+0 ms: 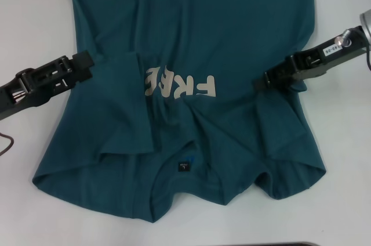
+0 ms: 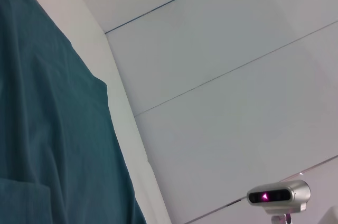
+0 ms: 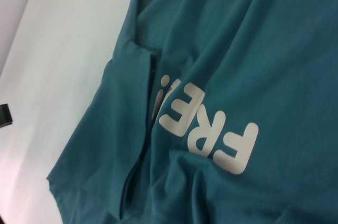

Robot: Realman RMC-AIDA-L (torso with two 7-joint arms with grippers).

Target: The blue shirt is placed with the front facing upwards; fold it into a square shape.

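My shirt: the blue shirt (image 1: 232, 37) is dark teal-blue all over, no pattern.
My shirt's lettering: "FREE" (image 1: 181, 85) in pale beige block letters (its left end is tucked into a fold).
Neck label (image 1: 185, 165): small, dark navy, near the collar on my side.
My grippers: left gripper (image 1: 81, 63) and right gripper (image 1: 272, 78) are both black.
My table (image 1: 29, 25): plain white.

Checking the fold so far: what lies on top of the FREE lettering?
A flap of the shirt folded in from the robot's left overlaps the lettering, hiding part of the last E. The rest shows.
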